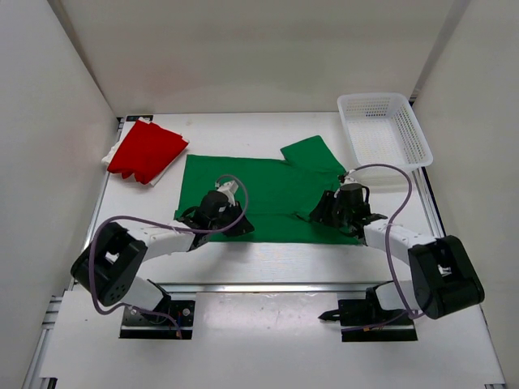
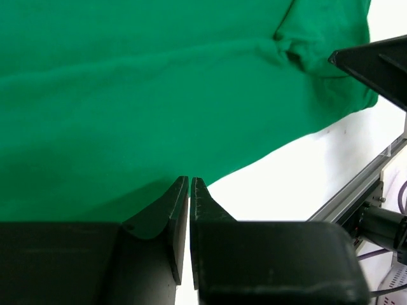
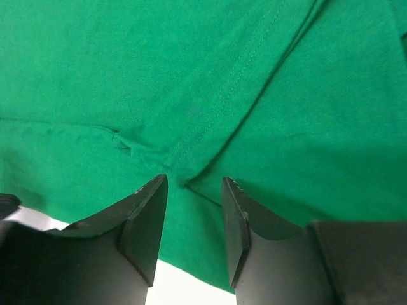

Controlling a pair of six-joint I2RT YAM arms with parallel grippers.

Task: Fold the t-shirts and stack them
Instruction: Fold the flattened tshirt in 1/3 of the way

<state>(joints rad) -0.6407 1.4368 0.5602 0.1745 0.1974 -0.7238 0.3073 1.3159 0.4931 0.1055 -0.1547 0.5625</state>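
Note:
The green t-shirt (image 1: 268, 194) lies spread flat mid-table, one sleeve folded up at its far right. My left gripper (image 1: 239, 228) rests at its near hem. In the left wrist view the left gripper (image 2: 189, 179) has its jaws drawn almost together, empty, just over the edge of the green t-shirt (image 2: 159, 101). My right gripper (image 1: 323, 214) sits over the shirt's near right part. Seen from the right wrist, the right gripper (image 3: 194, 181) stands open astride a seamed fold of the green t-shirt (image 3: 210, 82). A folded red t-shirt (image 1: 146, 150) lies on a white t-shirt (image 1: 111, 154) at the far left.
A white mesh basket (image 1: 422, 138) stands at the far right corner, just beyond the shirt's raised sleeve. White walls close in the table on three sides. An aluminium rail (image 1: 268, 288) runs along the near edge in front of the arm bases.

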